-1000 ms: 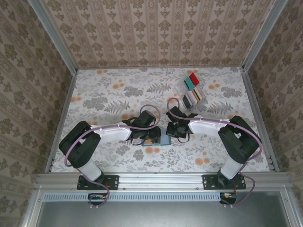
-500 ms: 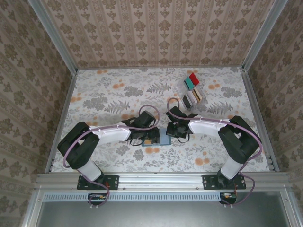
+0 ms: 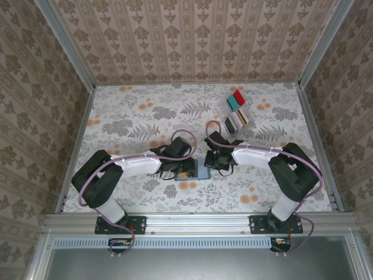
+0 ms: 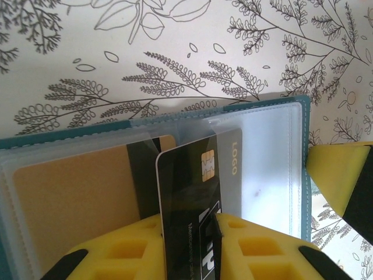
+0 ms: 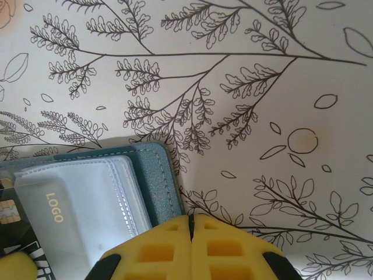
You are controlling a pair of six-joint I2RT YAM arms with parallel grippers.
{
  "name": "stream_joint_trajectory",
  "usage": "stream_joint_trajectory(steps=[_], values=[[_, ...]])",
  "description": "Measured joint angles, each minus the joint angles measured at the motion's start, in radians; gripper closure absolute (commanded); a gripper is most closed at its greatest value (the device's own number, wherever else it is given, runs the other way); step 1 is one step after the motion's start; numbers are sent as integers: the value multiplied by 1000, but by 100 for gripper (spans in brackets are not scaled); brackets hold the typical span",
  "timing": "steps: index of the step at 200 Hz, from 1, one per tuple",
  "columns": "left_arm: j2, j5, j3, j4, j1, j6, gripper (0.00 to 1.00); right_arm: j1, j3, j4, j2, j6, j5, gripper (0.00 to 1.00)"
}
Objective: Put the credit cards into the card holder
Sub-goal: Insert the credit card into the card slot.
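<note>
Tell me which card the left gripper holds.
The dark chip card, between the fingers of the left gripper; the tan card already sits inside the card holder.

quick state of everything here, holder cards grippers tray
card holder, open flat on the table
dark card, partly slid into a clear sleeve
tan card, inside a sleeve
left gripper, part open around the dark card
right gripper, shut at the card holder's outer edge
clear tray, holding red and teal pieces
</note>
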Motion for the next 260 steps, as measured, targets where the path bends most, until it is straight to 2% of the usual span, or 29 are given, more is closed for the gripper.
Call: stream_joint_trajectory(steps=[91,188,225,260], values=[[18,14,18,-1,-2,0,63,0,0,2,0,5,-2,97],[-3,-27,18,-42,-7,0,61,4,-1,15,3,19,-6,97],[-7,-38,18,-60,-7,0,67,8,-1,27,7,19,-8,97],[-7,-38,18,-63,-7,0,68,8,-1,28,7,19,-8,98]])
